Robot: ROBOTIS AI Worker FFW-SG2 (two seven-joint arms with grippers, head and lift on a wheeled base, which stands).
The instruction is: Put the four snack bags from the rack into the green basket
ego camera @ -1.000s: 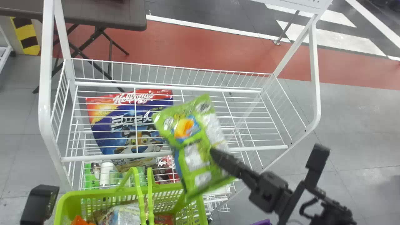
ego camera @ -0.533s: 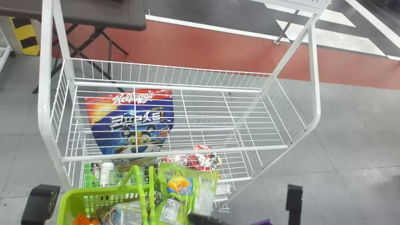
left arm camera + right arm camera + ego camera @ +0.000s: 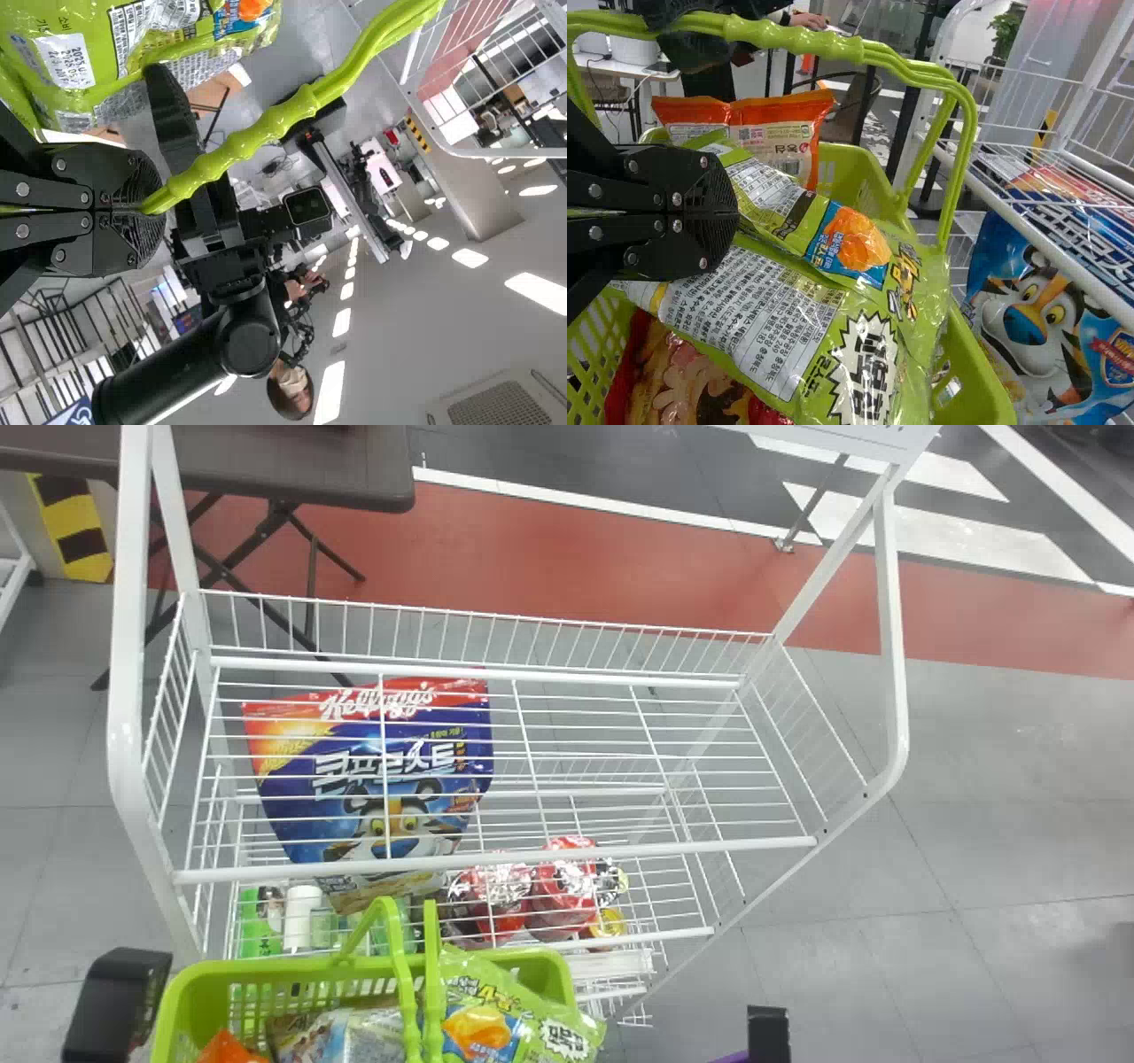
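Green snack bag [image 3: 788, 323] has come down into basket [image 3: 979, 390]; my right gripper [image 3: 735, 215] pinches it shut, left gripper [image 3: 152, 207] clamps handle [image 3: 257, 137]. Release next.

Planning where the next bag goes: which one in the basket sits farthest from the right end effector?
The orange bag, at the left end of the basket; the green bag lies right at the right end effector.

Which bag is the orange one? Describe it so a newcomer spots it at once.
Before the white rack is the green basket. In the head view, the orange bag pokes up left of its handles. Its colour separates it from the green bag right of them.
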